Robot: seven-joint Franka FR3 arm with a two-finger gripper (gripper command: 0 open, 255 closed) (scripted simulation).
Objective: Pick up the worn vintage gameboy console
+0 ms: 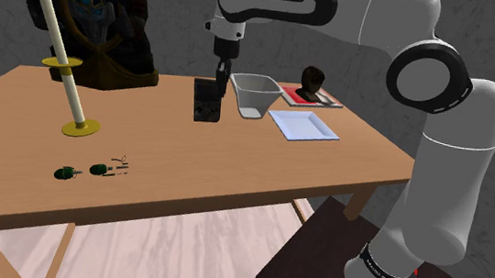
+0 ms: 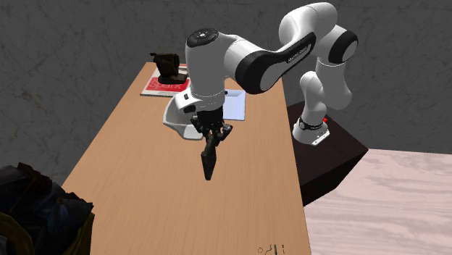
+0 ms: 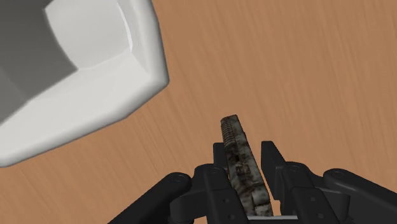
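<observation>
The gameboy (image 1: 207, 100) is a dark, worn slab with a mottled grey-brown face. It hangs upright from my gripper (image 1: 215, 81) over the middle of the wooden table (image 1: 168, 182). In the second exterior view the gripper (image 2: 212, 138) points straight down, and the gameboy (image 2: 209, 161) sticks out below it, just above the tabletop. In the wrist view both black fingers (image 3: 272, 159) clasp the broad faces of the gameboy (image 3: 242, 162). The gripper is shut on it.
A white bowl (image 1: 254, 93) (image 3: 76, 76) stands close beside the gripper. Past it lie a flat white plate (image 1: 304, 125) and a red book (image 1: 327, 98) under a dark figure. A tall candle (image 1: 64, 62), small green objects (image 1: 82, 171) and a dark bag (image 1: 99, 28) occupy the shoulder view's left.
</observation>
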